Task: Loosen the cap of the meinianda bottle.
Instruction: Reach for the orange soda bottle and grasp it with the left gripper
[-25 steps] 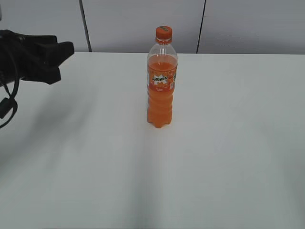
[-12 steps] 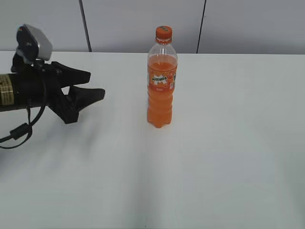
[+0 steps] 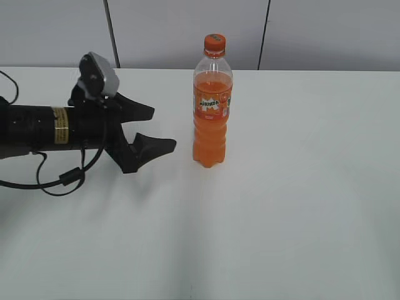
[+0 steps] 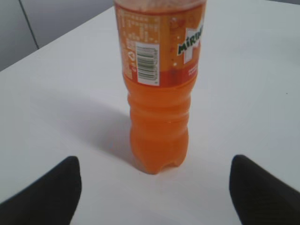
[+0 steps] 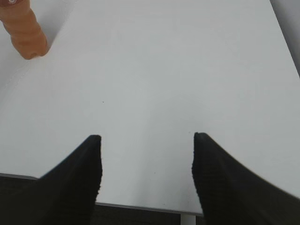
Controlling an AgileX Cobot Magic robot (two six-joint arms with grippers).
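step: I'm lining the left gripper (image 3: 157, 128) up on the meinianda bottle (image 3: 212, 112), fingers apart
bottle: upright mid-table (image 3: 300, 187), cap (image 3: 214, 42) on
right gripper (image 5: 146, 154): fingers apart, empty
next: clamp body, then twist cap

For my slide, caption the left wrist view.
Open left gripper faces the upright meinianda bottle on the white table.

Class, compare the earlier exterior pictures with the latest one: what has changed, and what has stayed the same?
The left gripper has advanced rightward toward the meinianda bottle, with its jaws now spread wider. It holds nothing. The bottle stays upright in place, with the cap still on.
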